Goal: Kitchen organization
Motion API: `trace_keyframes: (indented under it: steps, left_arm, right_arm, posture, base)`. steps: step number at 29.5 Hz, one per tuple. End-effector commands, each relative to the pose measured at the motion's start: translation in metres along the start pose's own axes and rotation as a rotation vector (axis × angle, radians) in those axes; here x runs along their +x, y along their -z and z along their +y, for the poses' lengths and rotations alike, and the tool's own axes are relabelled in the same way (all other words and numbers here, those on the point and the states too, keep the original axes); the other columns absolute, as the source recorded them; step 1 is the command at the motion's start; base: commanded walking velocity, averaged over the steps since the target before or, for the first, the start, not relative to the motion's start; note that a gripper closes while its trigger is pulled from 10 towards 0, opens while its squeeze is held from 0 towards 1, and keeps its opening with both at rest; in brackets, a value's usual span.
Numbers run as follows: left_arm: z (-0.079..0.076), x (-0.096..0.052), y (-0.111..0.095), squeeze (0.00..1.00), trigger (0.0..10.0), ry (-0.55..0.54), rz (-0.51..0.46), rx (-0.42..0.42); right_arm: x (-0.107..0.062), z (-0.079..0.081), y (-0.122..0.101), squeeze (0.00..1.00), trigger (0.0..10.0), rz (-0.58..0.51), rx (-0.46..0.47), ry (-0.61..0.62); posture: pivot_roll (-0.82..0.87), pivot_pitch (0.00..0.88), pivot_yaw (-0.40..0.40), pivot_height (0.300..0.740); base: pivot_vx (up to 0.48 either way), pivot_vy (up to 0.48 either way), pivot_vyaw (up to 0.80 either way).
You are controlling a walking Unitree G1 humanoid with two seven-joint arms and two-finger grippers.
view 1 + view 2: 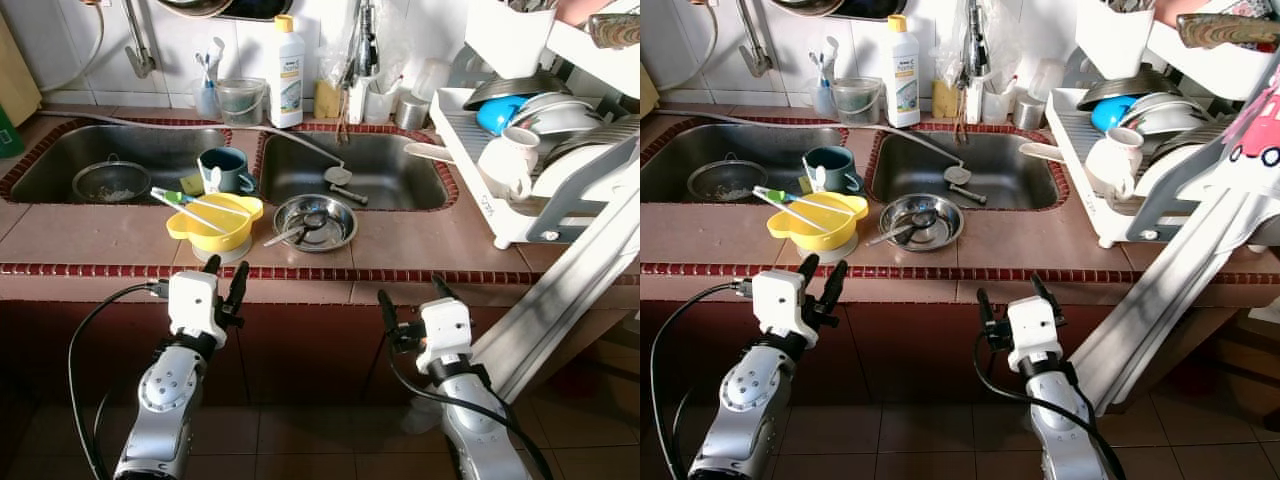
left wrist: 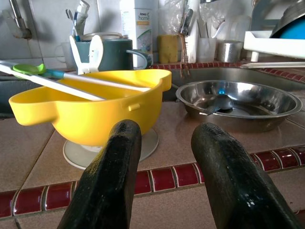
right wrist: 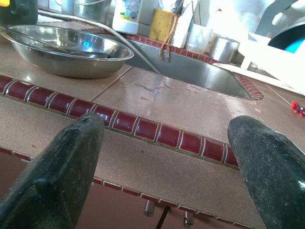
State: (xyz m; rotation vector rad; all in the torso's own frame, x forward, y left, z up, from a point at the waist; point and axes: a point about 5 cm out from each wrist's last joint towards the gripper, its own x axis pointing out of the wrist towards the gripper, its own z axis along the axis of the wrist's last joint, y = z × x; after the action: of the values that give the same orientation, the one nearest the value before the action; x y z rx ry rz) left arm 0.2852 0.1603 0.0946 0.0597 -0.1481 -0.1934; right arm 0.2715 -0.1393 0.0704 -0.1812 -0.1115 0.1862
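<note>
Both grippers, left [image 1: 225, 277] and right [image 1: 414, 303], hover before the table [image 1: 420, 245] edge, jaws spread and empty, seemingly poised to reach. Yellow bowl [image 1: 213, 222] and steel bowl [image 1: 316, 221] sit just beyond, in front of the sinks.

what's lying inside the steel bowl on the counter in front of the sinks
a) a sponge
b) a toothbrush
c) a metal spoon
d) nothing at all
c: the steel bowl on the tiled counter holds a metal spoon, its handle leaning over the rim toward the yellow bowl beside it.
</note>
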Motion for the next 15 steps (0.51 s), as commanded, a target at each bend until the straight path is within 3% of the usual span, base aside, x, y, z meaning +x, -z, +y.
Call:
trace_keyframes:
  steps: [1,2,3,4,7,15]
  left_arm:
    - [-0.0005,0.0004,-0.0031,0.0,10.0,0.01,-0.014,0.007]
    - [-0.0005,0.0004,-0.0031,0.0,10.0,0.01,-0.014,0.007]
    - [-0.0005,0.0003,-0.003,0.0,10.0,0.01,-0.013,0.007]
    - [-0.0013,0.0011,-0.0021,0.0,10.0,0.019,-0.007,-0.02]
    - [-0.0028,0.0023,-0.0017,0.0,10.0,0.035,-0.002,-0.054]
    - [-0.0028,0.0025,-0.0021,0.0,10.0,0.033,-0.006,-0.052]
  right_arm:
    - [0.0017,-0.0021,-0.0017,0.0,10.0,-0.009,-0.005,0.007]
    - [0.0017,-0.0021,-0.0017,0.0,10.0,-0.009,-0.005,0.007]
    - [0.0015,-0.0022,-0.0015,0.0,10.0,-0.007,-0.007,0.01]
    - [0.002,-0.0023,-0.001,0.0,10.0,-0.006,-0.005,0.012]
    - [0.003,-0.0025,-0.0006,0.0,10.0,-0.005,-0.003,0.013]
    - [0.0037,-0.0027,-0.0008,0.0,10.0,-0.006,-0.004,0.013]
  posture:
    - [-0.08,0.014,-0.015,0.703]
    - [-0.08,0.014,-0.015,0.703]
    - [0.0,0.0,0.0,0.74]
    - [-0.08,0.001,-0.013,0.74]
    - [-0.08,0.003,-0.013,0.74]
    - [-0.08,0.002,-0.016,0.74]
  base:
    - [0.0,0.0,0.0]
    - [0.0,0.0,0.0]
    - [0.0,0.0,0.0]
    - [0.0,0.0,0.0]
    - [0.0,0.0,0.0]
    - [0.0,0.0,0.0]
